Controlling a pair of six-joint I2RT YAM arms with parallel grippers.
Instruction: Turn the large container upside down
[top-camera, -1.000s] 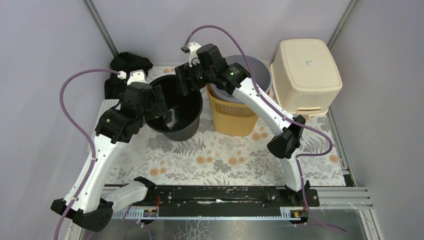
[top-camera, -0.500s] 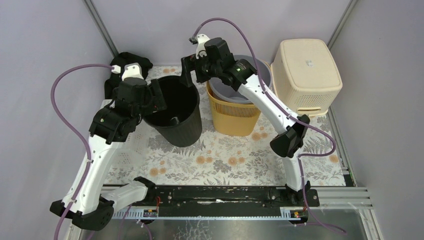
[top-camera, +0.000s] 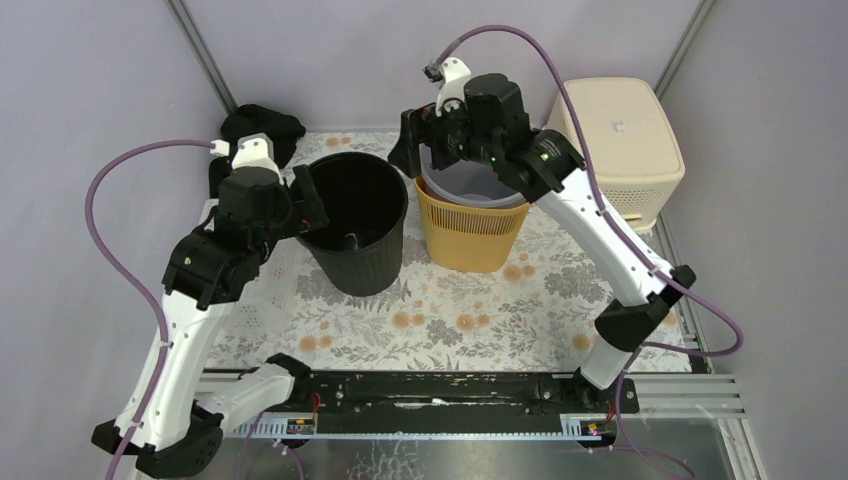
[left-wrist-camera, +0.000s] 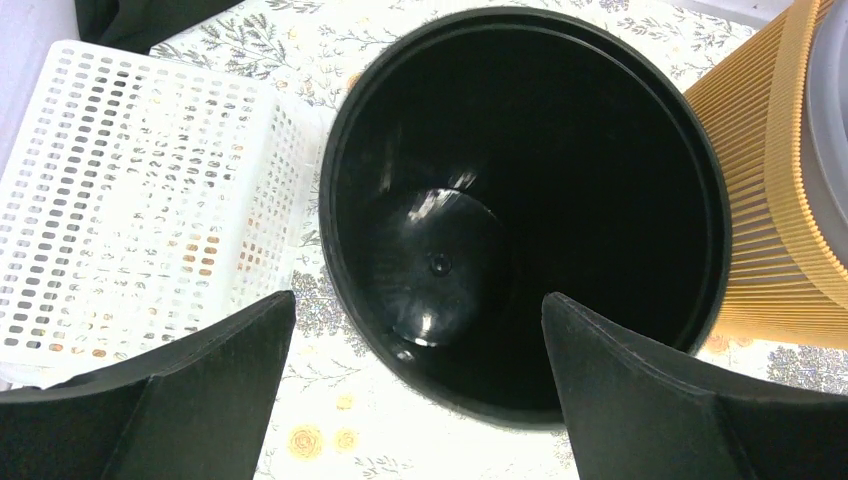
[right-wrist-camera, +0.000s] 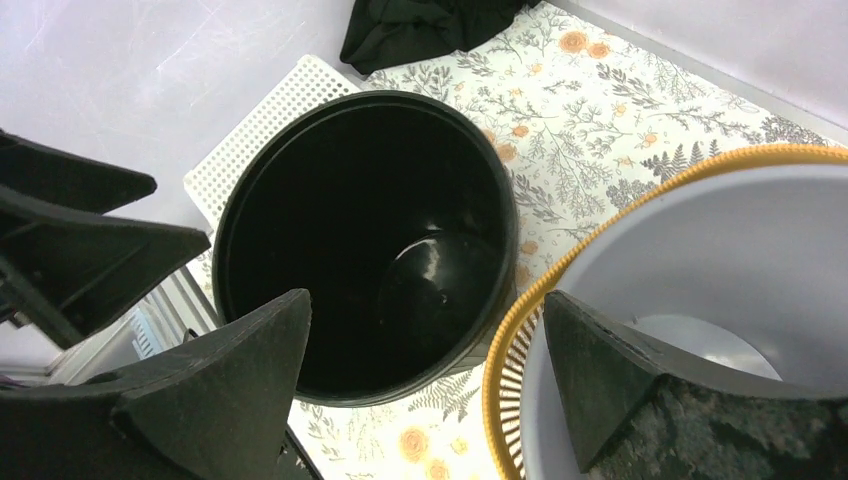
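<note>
We see the black bin (top-camera: 355, 225) standing upright on the floral bench (top-camera: 450, 310), mouth up. It's just beside the orange basket (top-camera: 470, 240), which has a grey bucket (top-camera: 468, 188) nested in it. The left fingers (left-wrist-camera: 200, 390) are spread wide above the bin's left rim, clamped on nothing. The right fingers (right-wrist-camera: 640, 380) are also apart, up over the gap between bin and basket. A white perforated tray (left-wrist-camera: 130, 200) lies left of the bin; we can't tell if they touch. A black cloth (right-wrist-camera: 420, 25) is in the back corner. A cream tub (top-camera: 612, 140) sits upside down at far right.
</note>
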